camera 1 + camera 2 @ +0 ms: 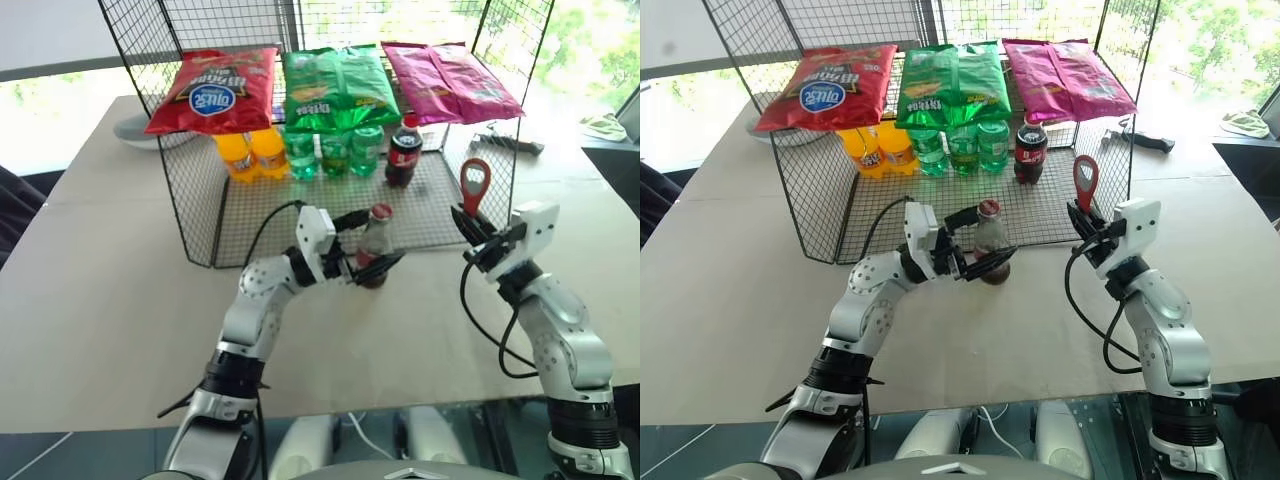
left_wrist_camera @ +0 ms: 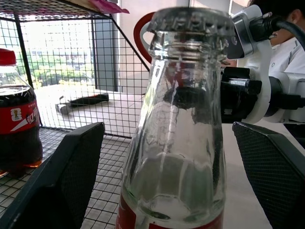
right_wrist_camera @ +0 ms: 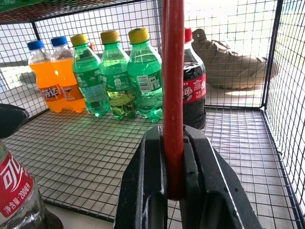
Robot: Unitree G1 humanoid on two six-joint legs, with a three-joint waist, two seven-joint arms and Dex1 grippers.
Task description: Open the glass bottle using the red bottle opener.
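The tabletop [image 1: 120,300] is broad and bare on the near side, so both arms have free room in front of the wire rack [image 1: 190,200], which closes off the far side with its mesh floor, side walls and the snack bags [image 1: 335,85] lying on its top. Under those bags stand the orange soda bottles [image 1: 250,152], the green plastic bottles [image 1: 333,150] and a wider plastic cola bottle [image 1: 404,150], all well behind the working spot. The glass bottle [image 1: 374,245] stands upright on the tabletop just at the rack's front edge, with its red crown cap [image 1: 381,211] on, so the opening itself is not yet done. The left gripper [image 1: 372,247] reaches in from the side with its fingers [image 2: 62,176] spread wide on either side of the bottle's body, apart from the glass, so the bottle looks unsteadied as yet. The right gripper [image 1: 470,228] is clamped on the handle of the red bottle opener [image 1: 474,186], which stands upright with its loop head on top, off to the right of the bottle and clear of it. What seems left is to close on the bottle, bring the opener's head across the open gap to the cap, hook it and lever. The rack's front edge and right wall are the nearest things to avoid.
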